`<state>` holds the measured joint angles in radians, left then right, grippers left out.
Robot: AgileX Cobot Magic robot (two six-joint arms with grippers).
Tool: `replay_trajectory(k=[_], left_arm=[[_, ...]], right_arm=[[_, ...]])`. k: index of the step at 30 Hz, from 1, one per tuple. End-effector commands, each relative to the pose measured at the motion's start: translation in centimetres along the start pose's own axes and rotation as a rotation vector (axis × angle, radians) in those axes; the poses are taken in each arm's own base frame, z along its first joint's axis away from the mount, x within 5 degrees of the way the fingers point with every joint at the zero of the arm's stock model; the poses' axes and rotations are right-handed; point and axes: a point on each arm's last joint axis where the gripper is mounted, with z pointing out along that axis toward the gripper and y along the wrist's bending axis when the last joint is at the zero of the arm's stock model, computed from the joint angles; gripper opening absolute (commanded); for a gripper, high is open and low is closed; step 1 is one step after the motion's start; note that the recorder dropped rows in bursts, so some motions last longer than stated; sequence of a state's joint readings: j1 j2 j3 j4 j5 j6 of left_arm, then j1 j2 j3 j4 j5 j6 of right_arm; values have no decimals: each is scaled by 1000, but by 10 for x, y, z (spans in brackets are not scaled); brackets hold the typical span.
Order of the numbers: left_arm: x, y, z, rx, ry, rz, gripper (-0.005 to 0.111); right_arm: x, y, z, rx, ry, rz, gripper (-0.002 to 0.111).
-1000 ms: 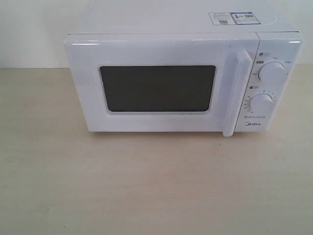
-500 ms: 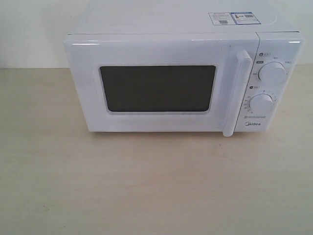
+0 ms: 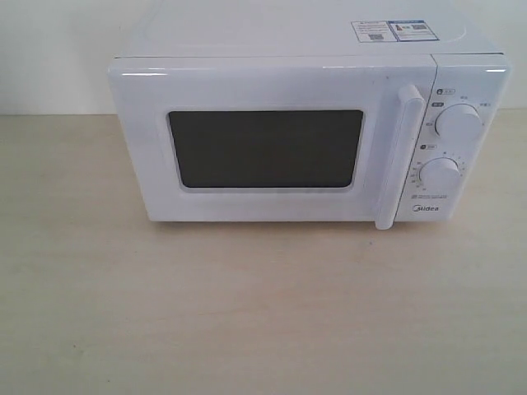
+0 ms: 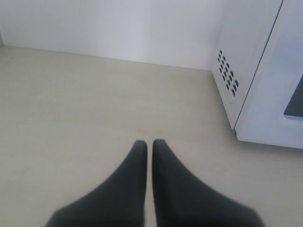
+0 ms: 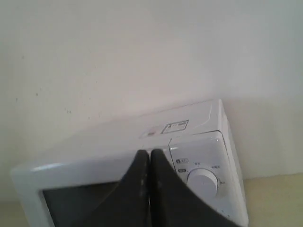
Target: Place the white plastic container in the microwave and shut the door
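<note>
The table [image 3: 263, 313] lies bare from its near edge up to the microwave [image 3: 288, 37], which stands at the far edge against the wall, with open strips toward both side edges. The door [image 3: 263, 82] is shut flush; its window [image 3: 265, 149] is too dark to see inside. The bar handle [image 3: 397, 156] stands upright beside two dials [image 3: 459, 122]. The left end effector [image 4: 149, 144], fingers pressed together and empty, hangs over bare table beside the microwave's vented side. The right end effector [image 5: 148, 153], likewise closed and empty, points at the door's top edge.
</note>
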<state>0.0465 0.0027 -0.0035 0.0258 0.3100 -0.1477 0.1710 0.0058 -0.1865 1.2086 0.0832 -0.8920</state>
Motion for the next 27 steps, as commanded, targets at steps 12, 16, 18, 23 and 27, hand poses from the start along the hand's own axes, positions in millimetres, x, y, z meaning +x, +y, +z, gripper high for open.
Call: replay_trajectory(k=[12, 16, 18, 23, 27], left_arm=[[1, 0, 0, -1, -1, -5, 4], [1, 0, 0, -1, -1, -5, 4], [1, 0, 0, -1, -1, -5, 4], [1, 0, 0, -1, -1, -5, 4], [1, 0, 0, -1, -1, -5, 4]], right_arm=[[64, -27, -4, 122, 308, -282, 0], [72, -31, -5, 128, 337, -335, 0], [72, -31, -5, 128, 338, -346, 0], [74, -32, -6, 132, 358, -348, 0], [80, -34, -9, 144, 438, -347, 0]])
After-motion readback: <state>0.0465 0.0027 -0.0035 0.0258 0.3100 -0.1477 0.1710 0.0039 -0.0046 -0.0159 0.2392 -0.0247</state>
